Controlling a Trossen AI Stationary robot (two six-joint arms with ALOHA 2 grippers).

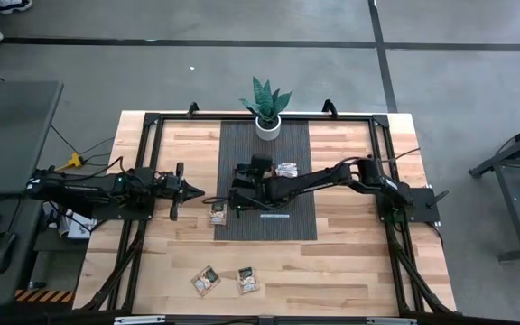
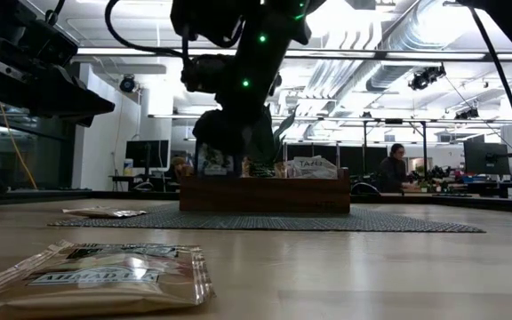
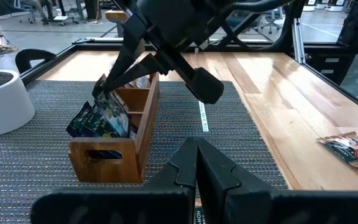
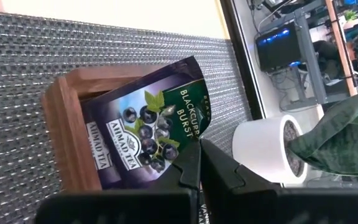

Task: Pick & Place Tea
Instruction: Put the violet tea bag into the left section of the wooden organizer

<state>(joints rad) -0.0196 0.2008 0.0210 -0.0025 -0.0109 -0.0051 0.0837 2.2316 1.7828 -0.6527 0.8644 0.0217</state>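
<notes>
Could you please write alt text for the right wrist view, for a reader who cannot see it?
The right gripper, fingers shut, pinches the edge of a dark blackcurrant tea packet at one end of the wooden tray. The tray sits on a grey woven mat, with a white plant pot beyond it.

Counting from overhead: one brown wooden compartment tray (image 1: pixel 258 188) sitting on one dark woven mat (image 1: pixel 283 149). One potted green plant in a white pot (image 1: pixel 267 110). Three flat tea packets lying loose: two on bare wood (image 1: pixel 207 281) (image 1: pixel 247 281), one at the mat edge (image 1: pixel 217 215). Packets inside the tray: count unclear.
</notes>
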